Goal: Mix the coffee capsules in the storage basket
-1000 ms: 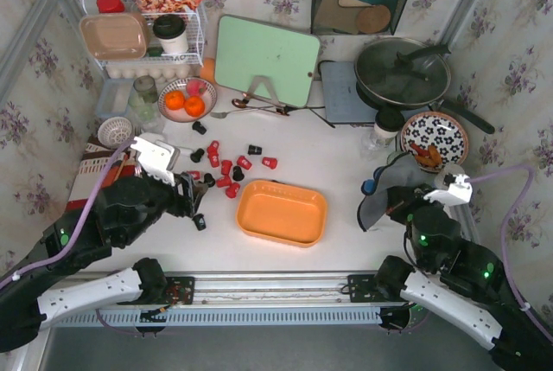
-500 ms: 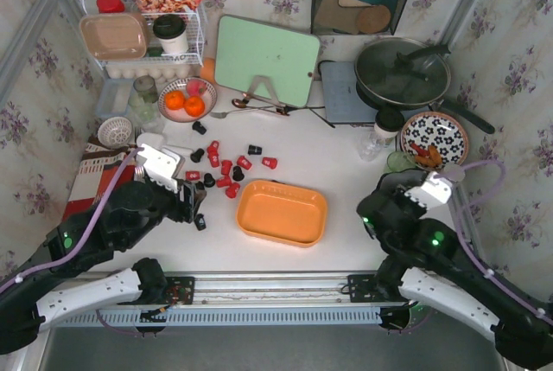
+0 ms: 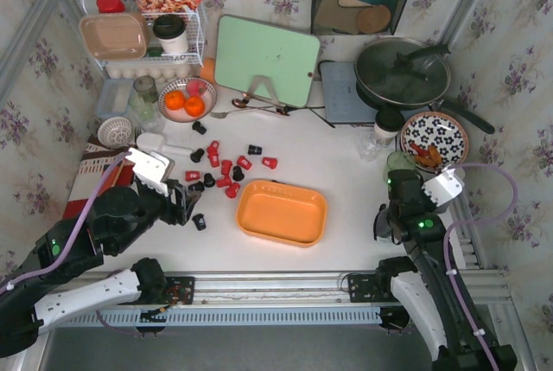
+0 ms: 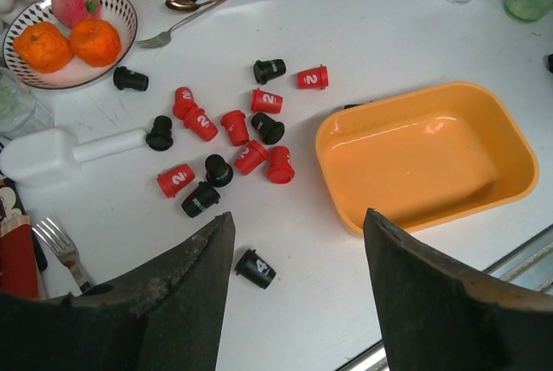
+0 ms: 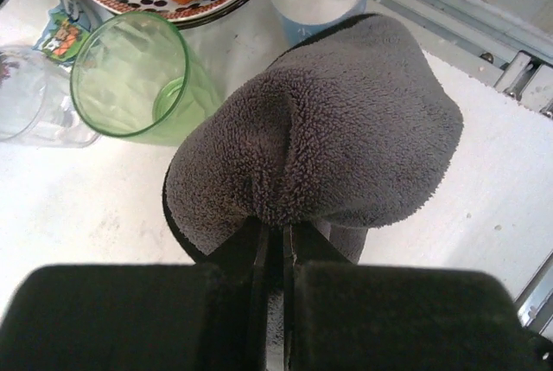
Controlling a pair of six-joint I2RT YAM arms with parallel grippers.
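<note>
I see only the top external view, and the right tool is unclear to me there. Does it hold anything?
Observer: Yes, in the right wrist view the right tool is shut on a grey fleece cloth.
Operator: And the left tool?
Observer: Open and holding nothing; a black capsule marked 4 lies just before it.
Operator: Are red ones marked also?
Observer: Several red capsules show a white 2.

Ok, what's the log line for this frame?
left gripper: jaws open, empty, by coffee capsules | right gripper: jaws shut on grey cloth | storage basket: empty | capsules: scattered on table
</note>
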